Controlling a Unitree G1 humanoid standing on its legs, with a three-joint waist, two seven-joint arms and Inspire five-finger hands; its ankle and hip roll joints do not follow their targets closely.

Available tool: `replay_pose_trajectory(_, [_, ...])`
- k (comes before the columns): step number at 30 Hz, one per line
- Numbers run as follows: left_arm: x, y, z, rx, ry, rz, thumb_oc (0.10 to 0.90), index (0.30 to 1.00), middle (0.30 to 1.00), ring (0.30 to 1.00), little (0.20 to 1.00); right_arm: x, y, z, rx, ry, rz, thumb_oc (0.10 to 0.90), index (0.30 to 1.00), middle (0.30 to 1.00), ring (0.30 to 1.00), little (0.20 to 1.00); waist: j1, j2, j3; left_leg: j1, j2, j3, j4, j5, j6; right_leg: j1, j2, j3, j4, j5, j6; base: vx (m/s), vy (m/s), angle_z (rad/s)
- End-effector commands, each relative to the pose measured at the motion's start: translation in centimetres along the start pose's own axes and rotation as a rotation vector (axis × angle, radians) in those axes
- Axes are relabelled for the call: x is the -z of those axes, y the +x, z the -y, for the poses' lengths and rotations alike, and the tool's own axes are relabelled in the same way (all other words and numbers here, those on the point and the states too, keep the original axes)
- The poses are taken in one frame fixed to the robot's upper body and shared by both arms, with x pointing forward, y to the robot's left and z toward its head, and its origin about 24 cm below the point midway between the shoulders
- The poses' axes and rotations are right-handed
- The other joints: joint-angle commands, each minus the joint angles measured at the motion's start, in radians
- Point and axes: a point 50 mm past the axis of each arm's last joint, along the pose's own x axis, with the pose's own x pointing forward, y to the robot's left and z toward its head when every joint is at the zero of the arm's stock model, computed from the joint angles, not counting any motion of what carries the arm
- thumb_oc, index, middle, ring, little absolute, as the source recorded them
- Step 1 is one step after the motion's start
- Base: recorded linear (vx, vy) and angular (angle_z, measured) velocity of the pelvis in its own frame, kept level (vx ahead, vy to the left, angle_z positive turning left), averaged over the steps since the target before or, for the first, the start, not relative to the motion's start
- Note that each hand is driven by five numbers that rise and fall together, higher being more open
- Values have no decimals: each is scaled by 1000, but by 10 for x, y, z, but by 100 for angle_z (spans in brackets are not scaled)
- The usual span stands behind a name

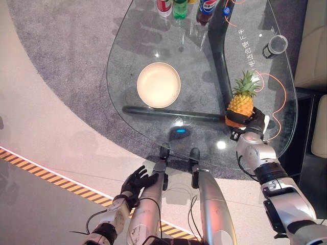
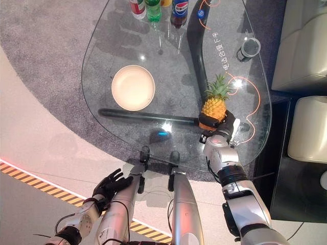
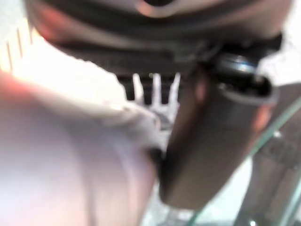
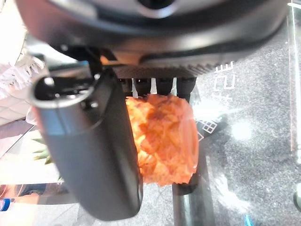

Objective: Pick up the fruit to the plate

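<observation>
A small pineapple [image 1: 241, 103] with a green crown lies on the right part of the glass table [image 1: 153, 46]. My right hand [image 1: 254, 124] is shut on its lower end, fingers and thumb curled round the orange-yellow body [image 4: 162, 136]. A cream plate [image 1: 158, 84] lies empty on the table's left half, well to the left of the pineapple. My left hand [image 1: 136, 181] hangs low beside the table's near edge, about level with the glass, fingers relaxed and holding nothing.
Four drink bottles [image 1: 180, 7] stand at the table's far edge. A dark cup [image 1: 275, 46] sits at the far right of the glass. Cream seats [image 2: 302, 46] flank the table on the right. A striped hazard line [image 1: 30, 161] crosses the floor at left.
</observation>
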Motion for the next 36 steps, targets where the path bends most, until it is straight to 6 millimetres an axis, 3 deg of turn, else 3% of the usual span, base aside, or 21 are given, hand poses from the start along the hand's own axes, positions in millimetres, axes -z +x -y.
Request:
replay_pose_trajectory(1, [31, -12, -11, -42, -5, -87, 800, 900, 900, 900, 900, -13, 1, -3, -65, 8, 44, 100, 300, 300, 300, 200, 21, -1, -15, -8, -50, -6, 95, -86, 36, 45, 3, -10, -119, 97, 14, 0, 0, 0])
replay_pose_trajectory(17, [14, -13, -32, -186, -130, 20, 800, 900, 900, 900, 900, -15, -8, 0, -123, 190, 101, 100, 300, 300, 300, 200, 9, -10, -15, 90, -45, -18, 59, -87, 31, 148, 14, -5, -149, 82, 9, -6, -3, 1])
replay_pose_trajectory(21, [3, -15, -42, -252, -192, 88, 800, 900, 900, 900, 900, -31, -29, -11, -253, 256, 244, 100, 300, 300, 300, 200, -1, -18, -15, 115, -43, -23, 60, -89, 27, 178, 19, -5, -149, 72, 4, 0, 0, 0])
replay_pose_trajectory(26, [-8, -16, -49, -299, -233, 147, 800, 900, 900, 900, 900, -27, -43, -13, -317, 269, 279, 100, 300, 300, 300, 200, -14, -29, -15, 146, -38, -27, 65, -93, 23, 216, 20, -9, -147, 57, -1, 1, -7, 0])
replay_pose_trajectory(36, [-42, -23, -62, -396, -326, 360, 800, 900, 900, 900, 900, -39, -82, -27, -568, 292, 438, 100, 300, 300, 300, 200, -19, -38, -15, 215, -36, -41, 52, -93, 20, 298, 24, -23, -153, 33, -10, 6, -40, 0])
